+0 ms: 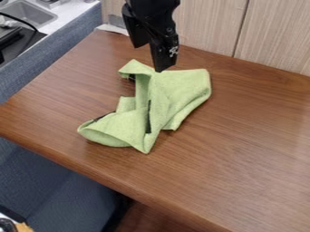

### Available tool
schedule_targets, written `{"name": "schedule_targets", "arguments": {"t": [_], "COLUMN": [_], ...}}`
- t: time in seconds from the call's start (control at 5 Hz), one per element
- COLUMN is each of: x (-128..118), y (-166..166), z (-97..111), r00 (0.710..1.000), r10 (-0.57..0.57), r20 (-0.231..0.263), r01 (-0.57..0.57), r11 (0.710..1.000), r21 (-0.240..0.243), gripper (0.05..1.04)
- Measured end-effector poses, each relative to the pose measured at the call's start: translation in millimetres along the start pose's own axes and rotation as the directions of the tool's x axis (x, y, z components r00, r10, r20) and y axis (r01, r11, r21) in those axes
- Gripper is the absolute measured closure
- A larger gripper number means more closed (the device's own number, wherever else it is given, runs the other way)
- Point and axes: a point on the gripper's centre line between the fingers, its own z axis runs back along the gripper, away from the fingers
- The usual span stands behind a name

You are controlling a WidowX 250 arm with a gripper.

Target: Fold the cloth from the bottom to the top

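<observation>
Camera view shows green cloth lying rumpled below the gripper, its fingers spread.

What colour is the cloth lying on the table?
The cloth is light green, as the camera view shows.

We log the cloth as light green, plain, with a narrow black strip down its middle and more black at its left-hand edges. We see the table as warm reddish brown, streaked with darker wood grain. Gripper: black, small white marks on its side. Wall panels: pale beige, fine streaky grain, one dark seam line. We note a grey sink in a whitish counter, and a muted blue side panel, faintly mottled.
</observation>
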Motion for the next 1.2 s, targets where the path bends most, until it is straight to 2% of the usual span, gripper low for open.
{"name": "schedule_targets", "arguments": {"t": [0.4, 0.6, 0.8, 1.0, 1.2], "x": [-15, -29, -53, -72, -87], "y": [-4, 1, 9, 16, 15], "z": [-16, -17, -22, -32, -44], "r00": [0.999, 0.998, 0.995, 0.994, 0.995], "r10": [0.002, 0.035, 0.073, 0.066, 0.005], "r20": [-0.053, -0.056, -0.071, -0.082, -0.099], "r01": [-0.003, -0.035, -0.07, -0.059, 0.004], "r11": [1.0, 0.999, 0.996, 0.995, 0.996], "r21": [-0.019, 0.001, 0.05, 0.08, 0.09], "gripper": [0.083, 0.083, 0.083, 0.083, 0.083]}}
